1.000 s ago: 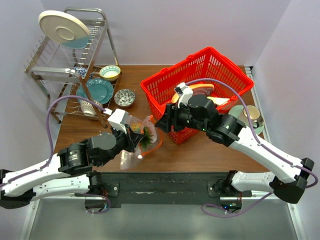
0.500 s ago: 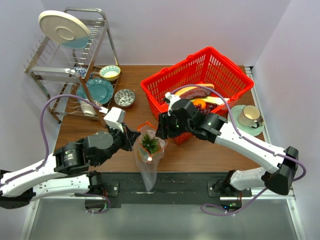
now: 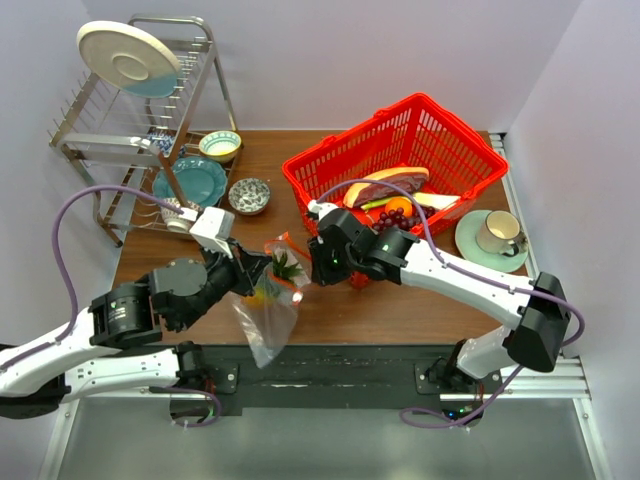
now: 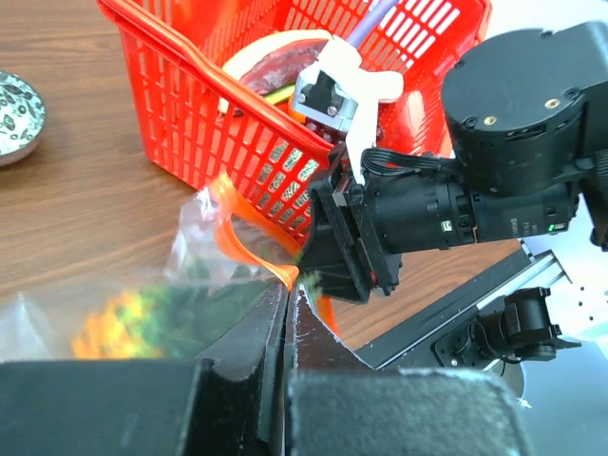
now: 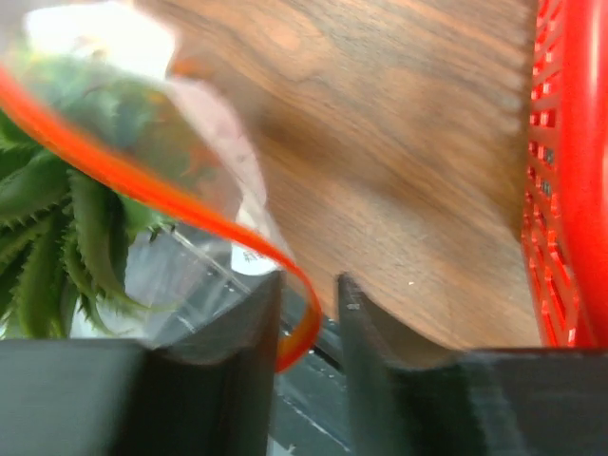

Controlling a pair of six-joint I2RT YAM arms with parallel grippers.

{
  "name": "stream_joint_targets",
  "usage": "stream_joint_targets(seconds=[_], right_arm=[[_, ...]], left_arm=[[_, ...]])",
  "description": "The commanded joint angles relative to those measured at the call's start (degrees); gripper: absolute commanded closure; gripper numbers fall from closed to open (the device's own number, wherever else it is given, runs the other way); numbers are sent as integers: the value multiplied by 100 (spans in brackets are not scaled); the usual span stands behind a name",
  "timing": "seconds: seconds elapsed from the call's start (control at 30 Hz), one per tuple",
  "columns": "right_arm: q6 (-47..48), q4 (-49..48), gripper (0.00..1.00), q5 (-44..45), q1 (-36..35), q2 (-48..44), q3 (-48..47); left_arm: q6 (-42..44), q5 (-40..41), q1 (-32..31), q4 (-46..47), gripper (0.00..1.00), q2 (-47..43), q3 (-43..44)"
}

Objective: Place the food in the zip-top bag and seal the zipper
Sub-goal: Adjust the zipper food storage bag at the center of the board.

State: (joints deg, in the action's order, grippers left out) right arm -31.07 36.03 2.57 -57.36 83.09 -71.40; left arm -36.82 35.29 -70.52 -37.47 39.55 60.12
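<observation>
The clear zip-top bag (image 3: 268, 322) hangs from my left gripper (image 3: 258, 272), which is shut on its mouth edge (image 4: 290, 290). The pineapple (image 3: 275, 280) sits inside, its green crown (image 5: 47, 237) up near the mouth. The red-orange zipper (image 4: 242, 242) curves open. My right gripper (image 3: 308, 264) is at the bag's right corner. A loop of the zipper (image 5: 306, 328) lies between its jaws (image 5: 309, 280), which stand slightly apart with the strip against the left finger. The dark grape bunch (image 3: 402, 216) lies in the red basket.
The red mesh basket (image 3: 440, 130) stands just right of the bag, holding a pink-red slice (image 3: 385, 185). A dish rack (image 3: 140, 110), a teal plate (image 3: 195, 180) and small bowls (image 3: 248, 195) are at the back left. A cup on a saucer (image 3: 497, 235) is at the right.
The left gripper has carried the bag and pineapple back left and slightly up. The right gripper followed to the bag's mouth, and its jaws have narrowed around the zipper strip.
</observation>
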Motion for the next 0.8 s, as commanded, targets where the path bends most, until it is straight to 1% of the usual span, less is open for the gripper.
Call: stream_joint_targets(seconds=[0.0, 0.03, 0.07, 0.17, 0.2, 0.27, 0.3, 0.37, 0.43, 0.47, 0.5, 0.53, 0.57, 0.6, 0.63, 0.7, 0.77], right_arm=[[83, -26, 94, 262, 6, -91, -225], [92, -17, 100, 288, 6, -117, -269], [101, 0, 100, 323, 6, -161, -339], [267, 307, 100, 367, 6, -101, -970], [381, 517, 100, 376, -3, -65, -1477], [496, 720, 100, 341, 6, 14, -2007], [575, 852, 100, 306, 6, 14, -2462], [628, 879, 100, 201, 6, -21, -2756], [629, 749, 100, 165, 6, -135, -2766], [620, 660, 100, 165, 6, -170, -2653], [620, 564, 100, 174, 6, -144, -2390], [602, 580, 100, 156, 15, -92, -2292], [602, 624, 100, 130, 6, -4, -2230], [611, 677, 100, 69, 6, 75, -2125], [602, 677, 100, 60, 6, 224, -2081], [602, 642, 100, 33, 15, 348, -2097], [602, 651, 100, -116, 15, 471, -2281]], left_arm=[[96, 277, 3, -23, 100, -114, 290], [70, 286, 3, -67, 100, -114, 264], [43, 286, 3, -102, 100, -105, 203], [-150, 260, 3, -295, 100, -26, -16], [-220, 242, 3, -339, 100, -18, -96], [-413, 181, 3, -340, 100, -9, -341], [-466, 163, 3, -296, 100, -26, -421], [-537, 154, 3, -243, 100, -114, -614], [-546, 224, 3, -304, 100, -167, -615], [-528, 389, 3, -391, 100, -167, -441], [-485, 513, 3, -679, 100, -141, -274], [-362, 653, -5, -865, 100, -114, 206], [-309, 951, 3, -1067, 100, -71, 507], [-230, 1075, 3, -1443, 100, 17, 814], [-81, 1164, 3, -1595, 100, 52, 1392], [51, 1217, 3, -1806, 100, 97, 1774], [43, 1121, 3, -1834, 100, 53, 1785]])
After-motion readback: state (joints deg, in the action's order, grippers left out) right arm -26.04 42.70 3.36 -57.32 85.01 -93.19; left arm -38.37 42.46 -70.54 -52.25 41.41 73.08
